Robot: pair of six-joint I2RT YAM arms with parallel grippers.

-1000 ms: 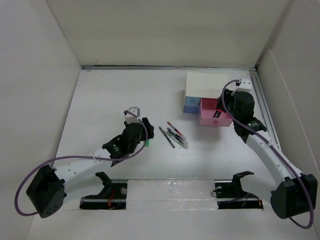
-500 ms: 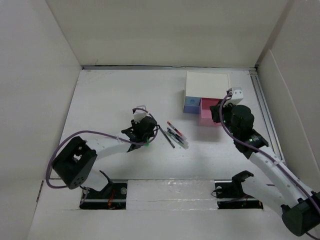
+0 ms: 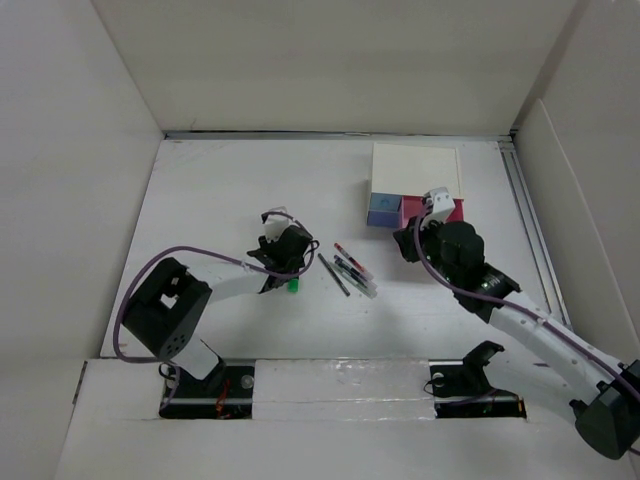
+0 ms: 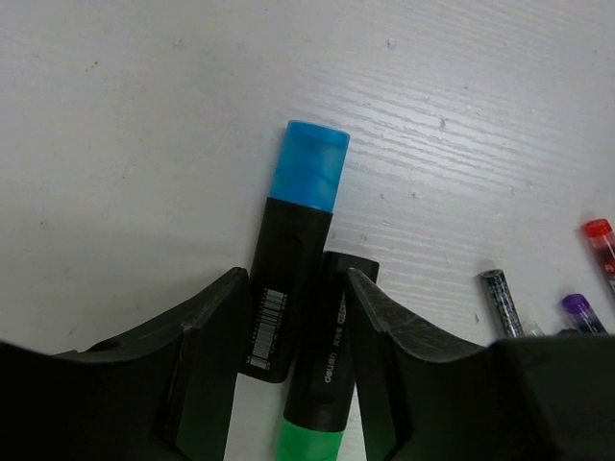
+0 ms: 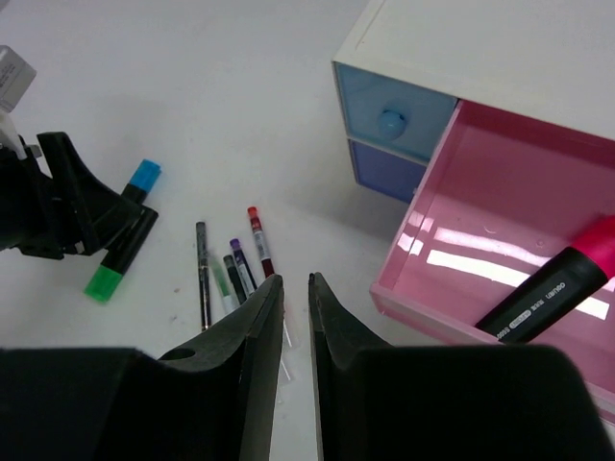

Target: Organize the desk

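The desk (image 3: 200, 200) is a white tabletop between white walls. A blue-capped highlighter (image 4: 306, 192) and a green-capped highlighter (image 4: 317, 423) lie side by side on it. My left gripper (image 4: 296, 288) is open and straddles both black barrels; in the top view it (image 3: 290, 270) stands over them. Several pens (image 3: 350, 270) lie to their right. My right gripper (image 5: 296, 280) has its jaws nearly together and empty, above the desk between the pens (image 5: 231, 264) and the open pink drawer (image 5: 480, 240). A pink highlighter (image 5: 553, 288) lies in that drawer.
A small white organizer box (image 3: 415, 165) stands at the back right, with two closed blue drawers (image 5: 394, 120) beside the pink one. My right arm hides most of the pink drawer in the top view. White walls enclose the desk.
My left gripper has come down over the two highlighters. My right gripper has pulled back from over the pink drawer, toward the left and nearer the pens.
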